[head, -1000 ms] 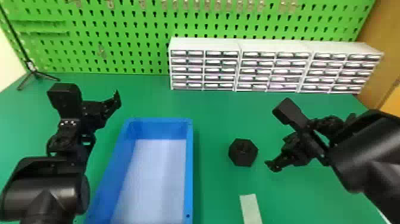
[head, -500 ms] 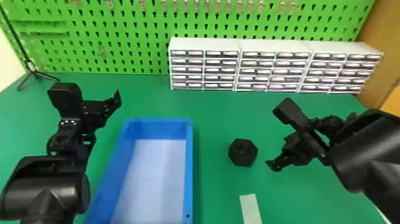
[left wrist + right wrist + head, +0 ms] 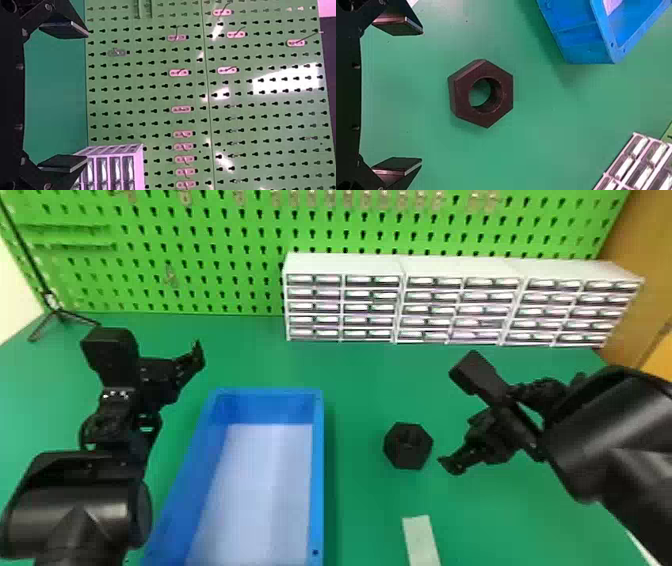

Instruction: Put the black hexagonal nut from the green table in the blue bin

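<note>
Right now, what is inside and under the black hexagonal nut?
Green table shows through the hole of the black hexagonal nut, beside its dark inner wall. Whatever lies under its solid body is covered.

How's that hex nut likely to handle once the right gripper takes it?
The black hexagonal nut looks rigid and thick-walled, so it probably won't squash under the right gripper's fingers. Its flat sides should suit a square grip; on corners it may twist. Lying flat on the green table, it seems likelier to slide than roll if nudged.
</note>
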Available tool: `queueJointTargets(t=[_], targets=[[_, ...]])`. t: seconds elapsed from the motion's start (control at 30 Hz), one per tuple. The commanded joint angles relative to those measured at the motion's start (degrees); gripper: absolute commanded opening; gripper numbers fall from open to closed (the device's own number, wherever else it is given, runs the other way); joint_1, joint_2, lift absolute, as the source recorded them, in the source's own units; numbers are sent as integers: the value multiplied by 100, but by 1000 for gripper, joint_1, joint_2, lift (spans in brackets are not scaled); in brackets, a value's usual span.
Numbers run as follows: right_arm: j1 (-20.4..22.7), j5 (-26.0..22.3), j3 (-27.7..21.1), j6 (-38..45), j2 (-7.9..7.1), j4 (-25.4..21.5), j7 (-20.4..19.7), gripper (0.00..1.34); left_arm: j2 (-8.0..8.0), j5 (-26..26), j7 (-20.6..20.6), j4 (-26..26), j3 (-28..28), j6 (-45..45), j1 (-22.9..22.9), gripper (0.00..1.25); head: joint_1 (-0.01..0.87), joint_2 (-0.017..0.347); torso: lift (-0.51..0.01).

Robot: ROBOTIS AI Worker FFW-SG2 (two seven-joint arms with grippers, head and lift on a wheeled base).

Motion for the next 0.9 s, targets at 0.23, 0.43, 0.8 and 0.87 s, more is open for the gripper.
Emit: queueJointTargets(t=[0.23,0.43,0.8,0.87], targets=[[-476,-24,464,-475,363,658,154,1198,5,-9,0,9,-7,0,-3,1080,683,28,-96],[-723,-94,860,-695,512,1080,216,1198,-4,-9,0,0,-7,0,-11,1080,683,28,-96],[-1030,-358,1290,-1134,679,1897,216,1197,5,-9,0,0,-7,0,-20,1080,683,28,-96],[-1074,-358,1334,-1214,723,2029,216,1197,-4,-18,0,0,1,0,-20,1080,683,28,-96]])
